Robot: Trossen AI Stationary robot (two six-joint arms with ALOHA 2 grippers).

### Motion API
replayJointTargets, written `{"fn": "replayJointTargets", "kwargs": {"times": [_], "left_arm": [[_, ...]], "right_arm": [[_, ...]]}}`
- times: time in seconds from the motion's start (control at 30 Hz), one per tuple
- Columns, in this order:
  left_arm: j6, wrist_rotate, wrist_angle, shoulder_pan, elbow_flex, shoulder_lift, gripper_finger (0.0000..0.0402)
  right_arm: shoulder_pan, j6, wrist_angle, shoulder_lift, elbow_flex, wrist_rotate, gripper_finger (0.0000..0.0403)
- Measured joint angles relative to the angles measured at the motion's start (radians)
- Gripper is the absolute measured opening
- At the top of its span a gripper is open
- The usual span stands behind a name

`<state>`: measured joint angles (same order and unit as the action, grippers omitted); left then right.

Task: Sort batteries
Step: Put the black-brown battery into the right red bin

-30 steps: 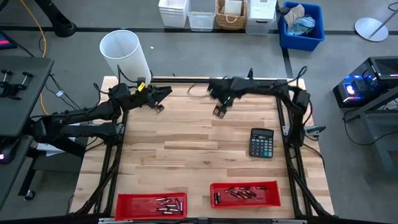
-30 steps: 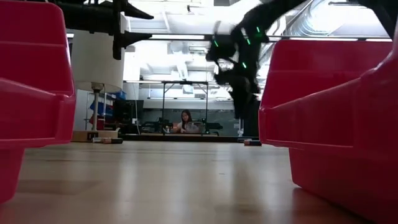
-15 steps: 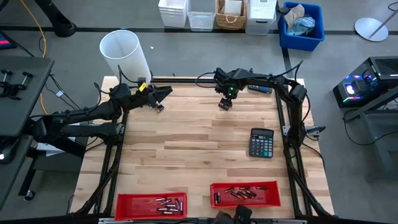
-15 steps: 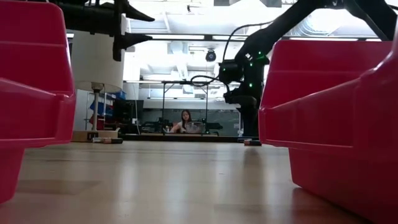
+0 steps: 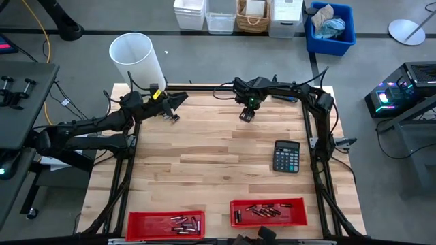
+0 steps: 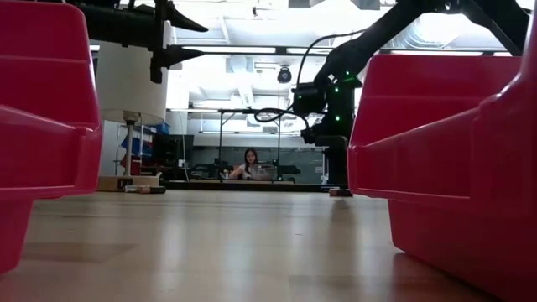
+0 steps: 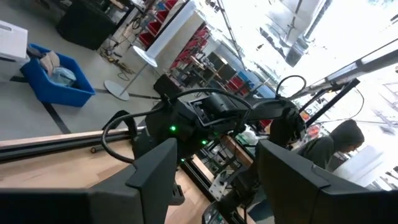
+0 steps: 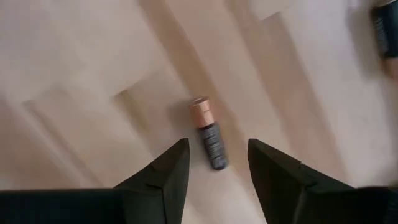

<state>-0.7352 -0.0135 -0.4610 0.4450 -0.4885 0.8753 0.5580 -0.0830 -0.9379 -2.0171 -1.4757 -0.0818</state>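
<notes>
One battery (image 8: 207, 134), dark with a copper-coloured end, lies flat on the wood. My right gripper (image 8: 217, 165) is open above it, near the table's far edge (image 5: 246, 114), pointing down, one finger on either side of the cell's dark end without touching. A second battery (image 8: 385, 28) lies farther off. Several batteries lie in the left red tray (image 5: 184, 222) and several in the right red tray (image 5: 264, 211) at the near edge. My left gripper (image 5: 174, 109) is open and empty, raised over the far left corner.
A black calculator (image 5: 287, 156) lies on the right side of the table. A lamp with a white cylinder shade (image 5: 136, 58) stands on the far left corner. The red trays' walls (image 6: 436, 126) fill the sides of the low view. A person sits far off in the room.
My right gripper has moved a little toward the far edge and the right, and has come down toward the table; it is still moving slowly over the battery. The left arm has kept still.
</notes>
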Motion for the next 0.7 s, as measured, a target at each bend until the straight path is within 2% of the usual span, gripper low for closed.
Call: {"fn": "replayJointTargets", "kwargs": {"times": [0.1,0.23,0.33,0.5,0.7], "left_arm": [[-0.017,0.0,0.0,0.0,0.0,0.0,0.0207],[-0.02,0.001,0.0,0.0,0.0,0.0,0.0207],[-0.02,0.001,0.0,0.0,0.0,0.0,0.0207],[-0.014,0.002,0.001,0.0,0.0,0.0,0.0207],[-0.004,0.002,0.001,0.0,0.0,0.0,0.0207]], "right_arm": [[-0.018,0.042,-0.042,0.0,-0.024,0.002,0.0157],[-0.05,0.114,-0.093,0.0,-0.057,-0.07,0.0156],[-0.062,0.132,-0.1,0.001,-0.033,-0.102,0.0156],[-0.043,0.181,-0.048,0.001,0.028,-0.106,0.0156],[-0.023,0.346,0.052,0.001,0.05,-0.111,0.0156]]}}
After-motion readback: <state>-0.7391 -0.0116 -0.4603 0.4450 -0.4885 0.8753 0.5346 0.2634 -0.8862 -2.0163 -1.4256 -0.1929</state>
